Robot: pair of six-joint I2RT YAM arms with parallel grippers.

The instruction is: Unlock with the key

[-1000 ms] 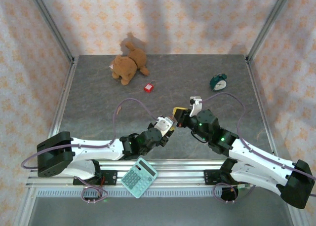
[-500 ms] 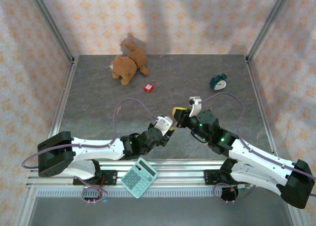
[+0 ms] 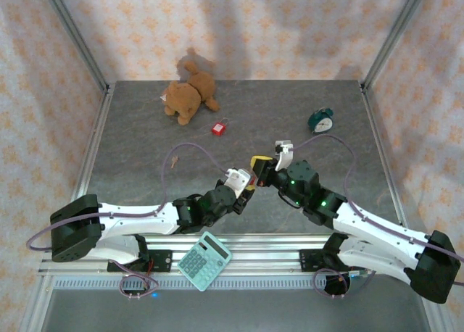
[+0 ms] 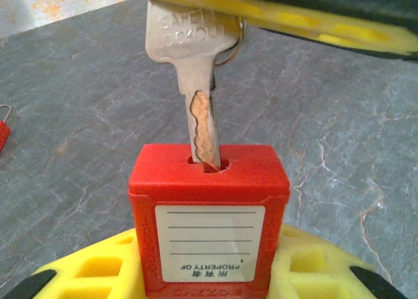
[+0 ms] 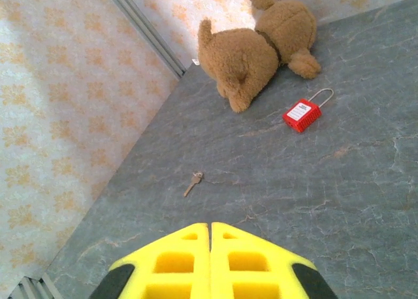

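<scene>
Left claw (image 3: 243,183) is clamped on the lock (image 4: 209,227), pads on both sides of the red body at the end away from the keyhole. It's held in the air over the table (image 3: 145,151), mid-width, close to the near edge. Can't see the shackle.

Right claw (image 3: 259,165) is clamped on the key (image 4: 196,83) by its head. Its fingers (image 5: 189,263) sit pressed together in the right wrist view. The blade tip is in the keyhole but most of the blade is outside, so it's not seated yet.

Handling, my read:
- **Lock:** stiff plastic-cased body, light, with flat sides that give the pads good purchase. The present hold looks right and leaves the keyhole face free.
- **Key:** thin hard metal, smooth, likely to pivot or slip in the pads. Grip it flat across the head.
- **Insertion:** the blade looks slightly tilted to the slot in the left wrist view. Push straight along the slot with no side load, or it jams. Turn only once it's fully in.

Other stuff: a spare lock (image 5: 302,114) and a bear (image 5: 251,47) sit toward the far edge. A loose key (image 5: 193,181) lies flat on the table, apart from both. There's a clock (image 3: 320,120) toward the far right corner and a calculator (image 3: 204,259) on the rail past the near edge.
</scene>
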